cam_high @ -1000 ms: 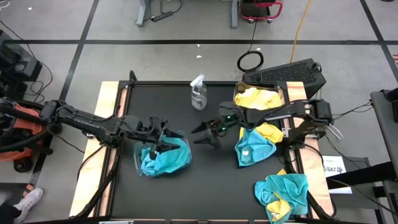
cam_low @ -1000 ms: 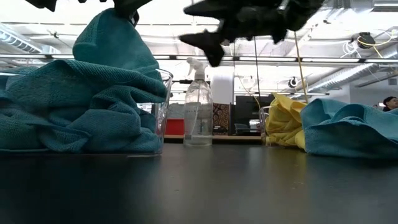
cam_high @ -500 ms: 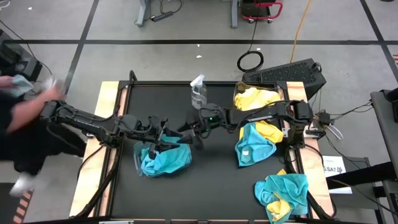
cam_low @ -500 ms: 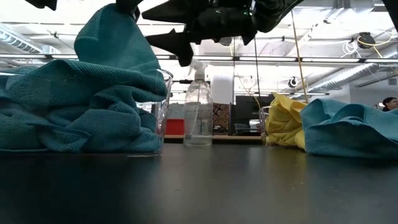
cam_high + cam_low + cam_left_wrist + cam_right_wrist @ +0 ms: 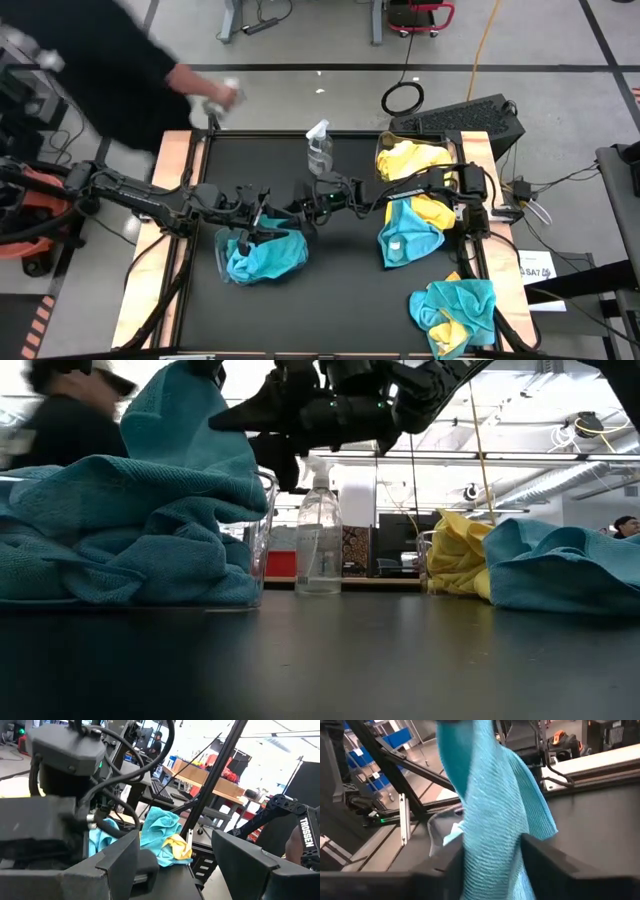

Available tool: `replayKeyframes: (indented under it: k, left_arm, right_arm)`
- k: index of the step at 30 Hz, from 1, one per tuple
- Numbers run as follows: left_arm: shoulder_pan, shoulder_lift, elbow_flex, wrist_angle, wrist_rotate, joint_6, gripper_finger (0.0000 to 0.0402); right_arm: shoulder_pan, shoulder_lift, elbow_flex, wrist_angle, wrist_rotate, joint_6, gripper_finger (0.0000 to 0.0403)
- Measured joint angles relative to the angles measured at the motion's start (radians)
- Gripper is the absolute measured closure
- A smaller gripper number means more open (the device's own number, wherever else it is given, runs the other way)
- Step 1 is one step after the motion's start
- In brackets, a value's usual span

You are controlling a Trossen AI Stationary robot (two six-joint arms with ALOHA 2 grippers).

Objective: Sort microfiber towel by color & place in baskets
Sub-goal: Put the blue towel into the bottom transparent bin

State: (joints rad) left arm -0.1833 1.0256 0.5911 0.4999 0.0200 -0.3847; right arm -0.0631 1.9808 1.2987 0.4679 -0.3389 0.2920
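From my station I read the near side of the table first: a loose heap of teal and yellow towels (image 5: 455,312) lies at the front right corner, in no container. Farther in, on the left half, 1 clear basket (image 5: 222,262) holds a mound of teal towels (image 5: 262,256); in the low view that teal pile (image 5: 120,530) rises above the basket's clear wall (image 5: 263,540). On the right side a teal towel (image 5: 408,232) is draped over yellow cloth, and behind it the second basket (image 5: 382,152) holds yellow towels (image 5: 412,156). A clear spray bottle (image 5: 318,150) stands at the back middle, between the 2 baskets.

The surface is a black mat (image 5: 340,290) with wooden edge boards. Beyond the far left corner a person in dark clothing (image 5: 110,60) leans toward the table, a hand (image 5: 215,96) holding something pale. A keyboard (image 5: 465,115) sits on the floor-side stand at back right.

The left gripper (image 5: 256,218) is above the teal basket, its fingers (image 5: 240,865) spread apart with nothing between them in the left wrist view. The right gripper (image 5: 303,212) reaches across to the same basket's edge; its wrist view shows a hanging teal towel (image 5: 490,815) between its fingers (image 5: 560,870), but I cannot tell whether they have clamped it.
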Motion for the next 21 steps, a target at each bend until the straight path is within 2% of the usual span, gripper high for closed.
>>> replayKeyframes:
  k: [2,6,7,15,21]
  left_arm:
    - [0.0,0.0,0.0,-0.001,-0.001,0.0,0.0146]
    - [0.0,0.0,0.0,-0.001,-0.004,0.0,0.0146]
    - [0.0,0.0,0.0,0.001,-0.003,-0.001,0.0146]
    - [0.005,-0.013,0.0,0.12,-0.004,-0.007,0.0146]
    - [0.005,-0.03,0.0,0.089,0.046,-0.127,0.0146]
  right_arm:
    - [0.002,-0.002,0.0,0.008,-0.001,-0.009,0.0264]
    - [0.006,-0.002,0.0,-0.004,-0.013,-0.056,0.0372]
    - [0.006,-0.002,0.0,-0.012,-0.027,-0.063,0.0386]
    - [0.015,-0.004,0.0,-0.135,-0.057,-0.086,0.04]
    - [0.016,-0.002,-0.001,-0.192,-0.061,-0.092,0.0402]
